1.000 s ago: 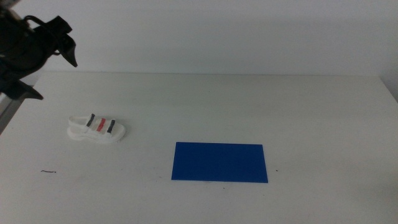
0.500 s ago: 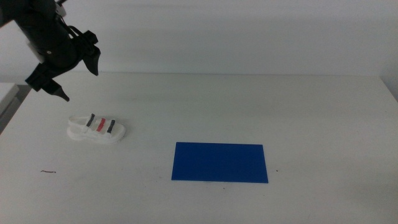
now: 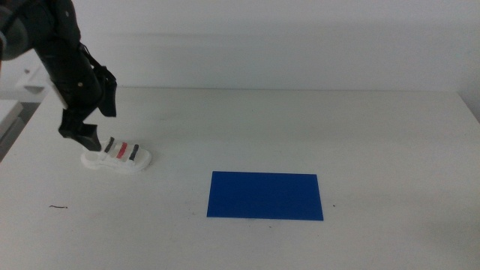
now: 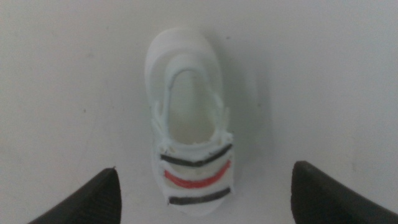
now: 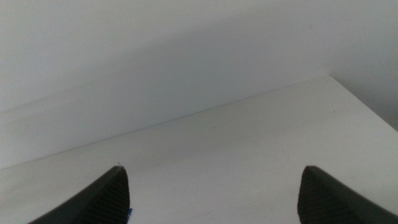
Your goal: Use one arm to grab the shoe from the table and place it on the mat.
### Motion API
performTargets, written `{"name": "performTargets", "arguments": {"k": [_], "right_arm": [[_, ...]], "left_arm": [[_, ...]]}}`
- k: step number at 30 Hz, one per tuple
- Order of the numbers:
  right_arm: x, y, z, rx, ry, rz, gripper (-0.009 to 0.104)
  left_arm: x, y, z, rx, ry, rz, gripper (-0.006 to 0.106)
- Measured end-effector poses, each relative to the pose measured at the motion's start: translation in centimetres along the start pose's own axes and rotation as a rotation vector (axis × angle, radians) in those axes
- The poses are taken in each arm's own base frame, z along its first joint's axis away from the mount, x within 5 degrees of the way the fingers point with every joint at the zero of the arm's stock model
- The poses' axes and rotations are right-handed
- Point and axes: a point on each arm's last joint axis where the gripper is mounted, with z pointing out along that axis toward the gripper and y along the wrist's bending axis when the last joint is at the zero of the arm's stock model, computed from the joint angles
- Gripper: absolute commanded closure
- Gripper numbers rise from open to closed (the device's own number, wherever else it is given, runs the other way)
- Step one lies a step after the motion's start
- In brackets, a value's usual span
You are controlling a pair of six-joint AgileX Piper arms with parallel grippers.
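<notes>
The white shoe with two black straps and a red one lies on the table at the left. The left arm's gripper hangs just above the shoe's left end, its jaws open. In the left wrist view the shoe lies between the wide-open jaws of that gripper, below them. The dark blue mat lies flat near the table's middle, well right of the shoe. The right gripper is open and empty, out of the middle view.
A small dark mark lies on the table near the front left. The table's far edge meets a plain white wall. A pale frame stands beyond the table's left edge.
The left arm has swung in from the far left and come down, from high behind the shoe to just above its left end. The shoe and mat have not moved.
</notes>
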Motion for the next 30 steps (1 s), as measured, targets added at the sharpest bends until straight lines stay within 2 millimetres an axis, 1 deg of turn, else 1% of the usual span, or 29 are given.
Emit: {"name": "performTargets", "arguments": {"k": [2, 6, 8, 10, 11, 12, 13, 14, 16, 17, 18, 20, 22, 23, 25, 26, 27, 29, 30], "right_arm": [[0.0, 0.0, 0.0, 0.000, 0.000, 0.000, 0.016], [0.0, 0.0, 0.0, 0.000, 0.000, 0.000, 0.016], [0.0, 0.0, 0.0, 0.000, 0.000, 0.000, 0.016], [0.0, 0.0, 0.0, 0.000, 0.000, 0.000, 0.016], [0.0, 0.0, 0.0, 0.000, 0.000, 0.000, 0.016], [0.0, 0.0, 0.0, 0.000, 0.000, 0.000, 0.016], [0.0, 0.0, 0.0, 0.000, 0.000, 0.000, 0.016], [0.0, 0.0, 0.0, 0.000, 0.000, 0.000, 0.016], [0.0, 0.0, 0.0, 0.000, 0.000, 0.000, 0.016], [0.0, 0.0, 0.0, 0.000, 0.000, 0.000, 0.016], [0.0, 0.0, 0.0, 0.000, 0.000, 0.000, 0.016], [0.0, 0.0, 0.0, 0.000, 0.000, 0.000, 0.016], [0.0, 0.0, 0.0, 0.000, 0.000, 0.000, 0.016], [0.0, 0.0, 0.0, 0.000, 0.000, 0.000, 0.016], [0.0, 0.0, 0.0, 0.000, 0.000, 0.000, 0.016], [0.0, 0.0, 0.0, 0.000, 0.000, 0.000, 0.016], [0.0, 0.0, 0.0, 0.000, 0.000, 0.000, 0.016], [0.0, 0.0, 0.0, 0.000, 0.000, 0.000, 0.016], [0.0, 0.0, 0.0, 0.000, 0.000, 0.000, 0.016]], "left_arm": [[0.1, -0.1, 0.9, -0.019, 0.013, -0.034, 0.009], [0.0, -0.3, 3.4, -0.071, 0.023, -0.064, 0.009], [-0.1, -0.3, 4.3, -0.091, 0.024, -0.077, 0.011], [-0.1, -0.4, 5.0, -0.097, 0.023, -0.092, 0.019], [-0.1, -0.5, 5.2, -0.096, 0.023, -0.095, 0.023], [-0.2, -0.5, 5.5, -0.099, 0.024, -0.103, 0.031], [-0.2, -0.5, 5.7, -0.101, 0.024, -0.106, 0.041], [-0.3, -0.5, 6.0, -0.105, 0.030, -0.115, 0.054], [-0.4, -0.5, 6.1, -0.112, 0.038, -0.125, 0.084], [-0.5, -0.4, 6.1, -0.118, 0.038, -0.133, 0.096], [-0.3, -0.4, 6.0, -0.119, 0.038, -0.140, 0.102], [0.4, -0.4, 5.2, -0.107, 0.020, -0.143, 0.102], [2.4, -0.5, 3.5, -0.068, 0.007, -0.138, 0.102], [3.9, -0.6, 2.6, -0.050, 0.006, -0.132, 0.102], [7.8, -0.4, 0.9, -0.010, 0.025, -0.117, 0.102], [10.0, -0.1, 0.5, -0.004, 0.047, -0.110, 0.102], [11.8, 0.1, 0.3, -0.006, 0.065, -0.104, 0.102], [16.2, 1.0, 0.8, -0.027, 0.100, -0.082, 0.102], [17.9, 1.4, 1.2, -0.036, 0.112, -0.074, 0.102]]}}
